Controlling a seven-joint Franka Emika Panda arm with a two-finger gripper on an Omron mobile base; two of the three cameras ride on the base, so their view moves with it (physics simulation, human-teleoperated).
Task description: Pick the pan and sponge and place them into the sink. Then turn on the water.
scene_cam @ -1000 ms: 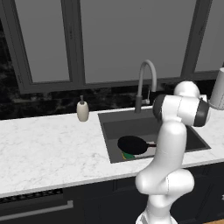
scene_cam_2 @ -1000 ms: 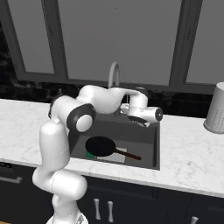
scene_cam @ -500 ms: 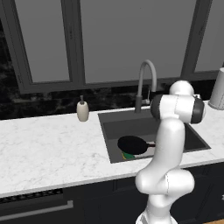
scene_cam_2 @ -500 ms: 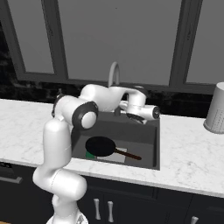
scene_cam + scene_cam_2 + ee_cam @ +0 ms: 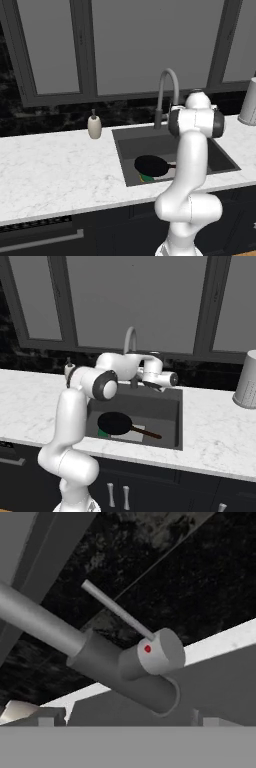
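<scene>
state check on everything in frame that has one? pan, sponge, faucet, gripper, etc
pan: in the sink, upright on the basin floor, handle toward the right.
sponge: in the sink, mostly hidden under the pan.
sink: holds both items, no water visible.
faucet: off, no stream from the spout.
faucet lever: thin rod sticking out from the valve, untouched.
gripper: at the faucet base, holding nothing; jaws too hidden to judge.
soap dispenser: upright on the counter.

A home kitchen, rendered rather than real. Across the middle of both base views runs a white marble counter (image 5: 55, 165) with a dark recessed sink (image 5: 220, 157) and gooseneck faucet (image 5: 167, 92). Dark cabinets (image 5: 165, 491) fill the bottom, a black stone backsplash (image 5: 45, 117) and grey-framed window panels (image 5: 150, 40) the top.
</scene>
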